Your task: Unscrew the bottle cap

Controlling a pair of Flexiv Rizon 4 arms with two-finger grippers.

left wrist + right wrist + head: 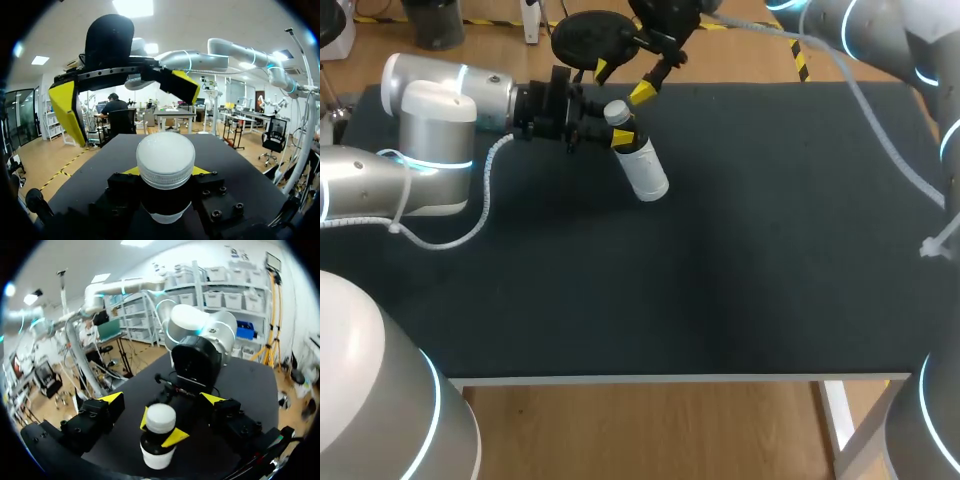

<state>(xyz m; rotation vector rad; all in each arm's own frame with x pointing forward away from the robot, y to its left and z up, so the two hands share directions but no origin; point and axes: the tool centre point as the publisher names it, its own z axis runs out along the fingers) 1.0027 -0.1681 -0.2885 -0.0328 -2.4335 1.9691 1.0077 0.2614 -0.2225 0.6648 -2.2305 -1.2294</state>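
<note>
The dark surface (720, 280) runs wide from its far edge to the pale near edge. The bottle (645, 172) is close to the far edge, left of the middle, so a long stretch of surface lies on its near side and towards the right edge. The left arm comes in low from the left, with its white cable (480, 212) drooping over the surface beside it. The right arm reaches in from the far right corner.

The left pincer (624, 134) grips the bottle at the neck just under the cap (165, 157), a yellow tip pressed on either side. The right pincer (162, 399) stands wide. Its two yellow tips are well apart on either side of the cap and touch neither the cap nor the bottle. In the head view it sits just past the cap on the far side.

The bottle has a white body, a dark band at the neck and a translucent white cap with a ribbed skirt. In the head view it leans, cap towards the far edge. Whether its base rests on the surface cannot be told.
</note>
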